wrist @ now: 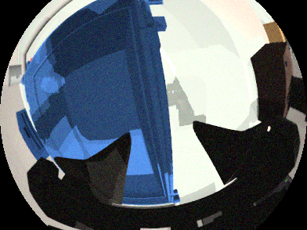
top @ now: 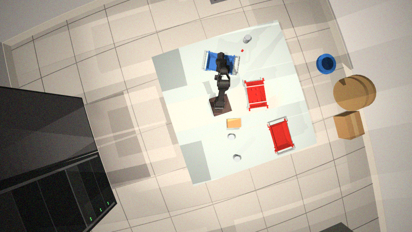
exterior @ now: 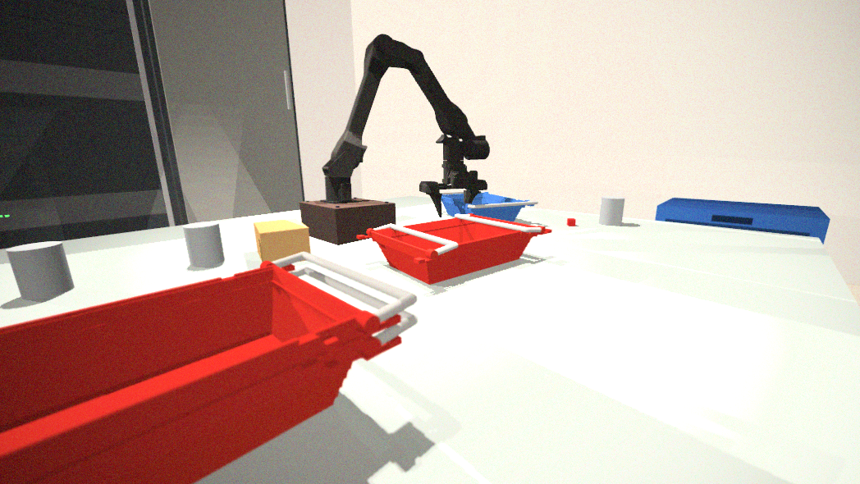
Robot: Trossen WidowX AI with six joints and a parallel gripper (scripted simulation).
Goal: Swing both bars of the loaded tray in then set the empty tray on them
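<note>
The loaded red tray (top: 247, 94) (exterior: 481, 259) stands mid-table with small red blocks inside. Its two white wire bars lie across its top, one bar (top: 255, 86) (exterior: 499, 223) near one end, the other bar (top: 257, 103) (exterior: 418, 235) near the other. An empty blue tray (top: 212, 61) (exterior: 508, 211) (wrist: 98, 90) stands farther back, bars out over its ends. My gripper (exterior: 454, 208) (wrist: 162, 131) points down at it, open and holding nothing. In the wrist view one fingertip is over the tray's inside, the other beyond its long side wall. The arm hides part of this tray from above.
Another empty red tray (top: 281, 135) (exterior: 150, 385), seemingly nested in a second, has its bars outward. Grey cylinders (top: 247, 38) (top: 231, 137) (top: 237, 157), a yellow block (top: 233, 122) (exterior: 281, 240) and a small red cube (top: 242, 50) (exterior: 570, 222) stand around the table.
</note>
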